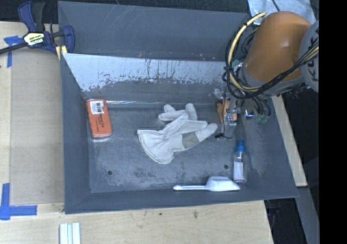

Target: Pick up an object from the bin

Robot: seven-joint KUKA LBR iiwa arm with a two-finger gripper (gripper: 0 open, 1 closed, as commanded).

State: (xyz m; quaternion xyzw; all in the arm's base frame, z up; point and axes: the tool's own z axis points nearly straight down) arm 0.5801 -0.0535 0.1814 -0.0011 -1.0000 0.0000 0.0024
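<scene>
My gripper point(227, 121) hangs low at the right side of the bin, just right of a crumpled white glove point(172, 134) that lies mid-floor. The fingertips sit by the glove's right edge, close to one of its fingers. A small clear bottle with a blue cap point(239, 161) lies just below the gripper, toward the front right.
A white plastic scoop point(211, 185) lies along the front wall. An orange block with a white label point(98, 119) rests at the left side of the bin. The arm's orange cover and cables hang over the bin's right rim.
</scene>
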